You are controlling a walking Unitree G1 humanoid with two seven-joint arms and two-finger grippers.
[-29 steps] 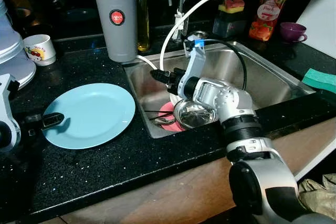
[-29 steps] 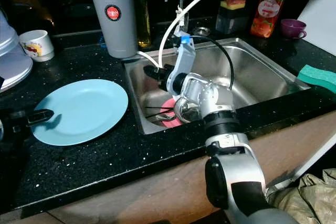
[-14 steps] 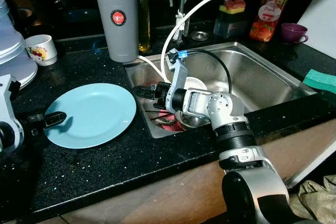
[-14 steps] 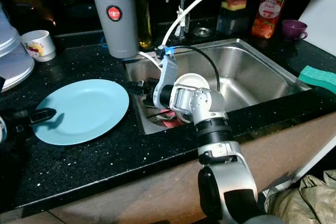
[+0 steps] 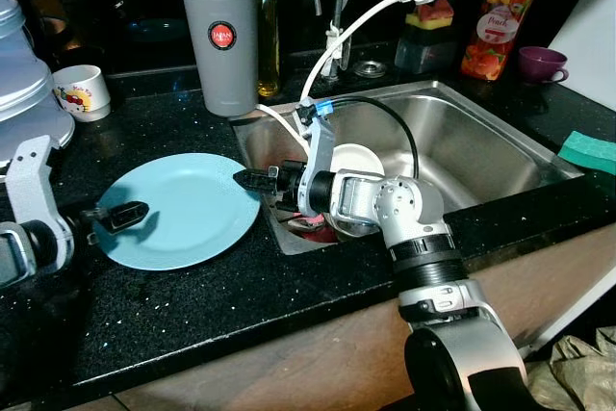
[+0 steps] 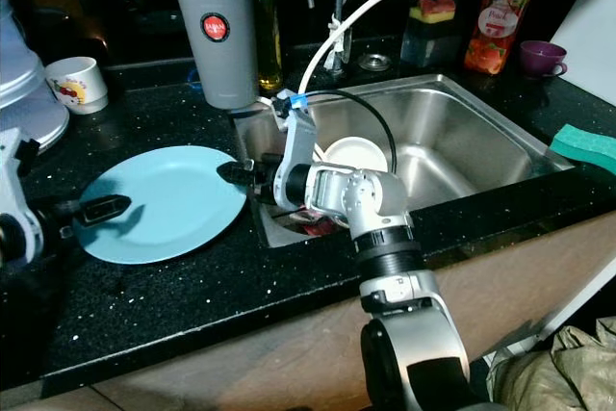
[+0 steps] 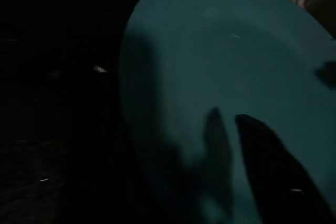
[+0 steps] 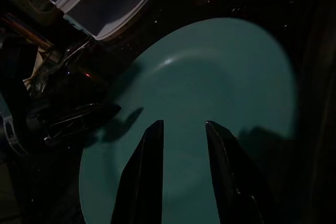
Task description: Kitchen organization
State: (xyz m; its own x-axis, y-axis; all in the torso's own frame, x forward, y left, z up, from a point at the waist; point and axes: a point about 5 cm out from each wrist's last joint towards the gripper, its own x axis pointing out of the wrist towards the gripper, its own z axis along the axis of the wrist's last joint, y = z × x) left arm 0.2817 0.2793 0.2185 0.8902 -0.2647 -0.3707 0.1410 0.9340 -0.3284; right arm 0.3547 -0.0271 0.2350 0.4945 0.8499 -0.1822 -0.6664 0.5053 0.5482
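Head views are bright near, black far beyond the counter (image 5: 192, 315). Glare whitens the sink (image 5: 462, 141). Wrist views are dim and soft.

The right arm bends up from the near right and reaches leftward, its wrist level. The right gripper (image 5: 248, 178) points left, its two black fingers (image 8: 144, 177) parted with a clear gap between them. At the near left, the left arm lies low, and the left gripper (image 5: 123, 214) points right; its finger spacing cannot be made out.
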